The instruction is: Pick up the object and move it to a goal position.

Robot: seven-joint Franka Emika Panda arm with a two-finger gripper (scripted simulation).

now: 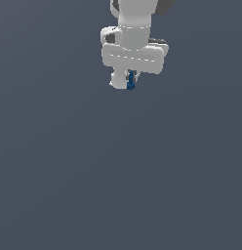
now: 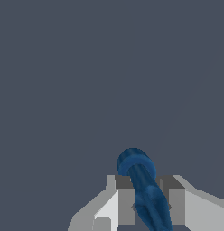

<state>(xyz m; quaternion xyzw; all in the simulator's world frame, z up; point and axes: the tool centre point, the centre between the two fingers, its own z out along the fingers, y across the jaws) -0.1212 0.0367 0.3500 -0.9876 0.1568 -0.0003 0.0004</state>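
Note:
The object (image 1: 131, 83) is a small, slim dark blue piece that hangs below the white arm near the top middle of the exterior view. My gripper (image 1: 130, 78) is shut on it, with the piece sticking out beneath the fingers. In the wrist view the object (image 2: 143, 185) is a blue rod with a rounded wider end, clamped between the two grey fingers (image 2: 125, 198), and my gripper (image 2: 147, 203) holds it by the shaft. The lower end of the rod runs out of the picture.
A plain dark grey surface (image 1: 121, 185) fills both views. The white arm body (image 1: 135, 49) stands at the top middle of the exterior view. No goal marker shows.

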